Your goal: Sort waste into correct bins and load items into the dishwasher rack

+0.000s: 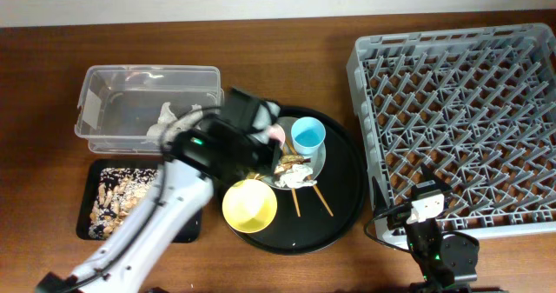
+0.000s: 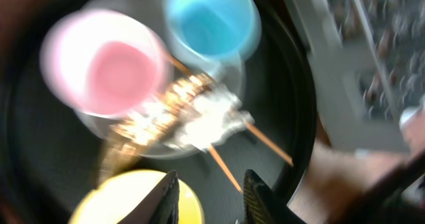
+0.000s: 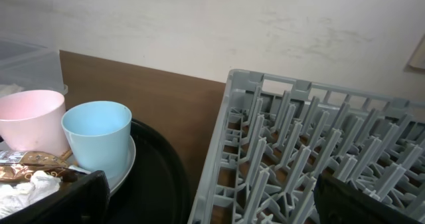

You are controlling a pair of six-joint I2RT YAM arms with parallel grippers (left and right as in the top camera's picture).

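Note:
The left wrist view is blurred. My left gripper [image 2: 210, 179] hangs open and empty above the round black tray, between the yellow bowl [image 2: 126, 201] and the pale plate [image 1: 314, 161]. On that plate lie a crumpled white napkin with a shiny brown wrapper, beside the pink cup [image 2: 109, 64] and the blue cup [image 2: 209, 21]. Two chopsticks [image 1: 309, 199] stick out from under the waste. My right gripper [image 3: 209, 181] is wide open and empty at the near left corner of the grey dishwasher rack [image 1: 460, 128]. The clear tub [image 1: 148, 106] holds a white napkin [image 1: 165, 119]. The small black tray [image 1: 113, 197] holds crumbs.
The large round black tray [image 1: 343, 197] lies between the two bins and the rack, close to the rack's left wall. My left arm [image 1: 148, 228] crosses over the small black tray's right side. Bare wooden table [image 1: 287, 58] runs along the back.

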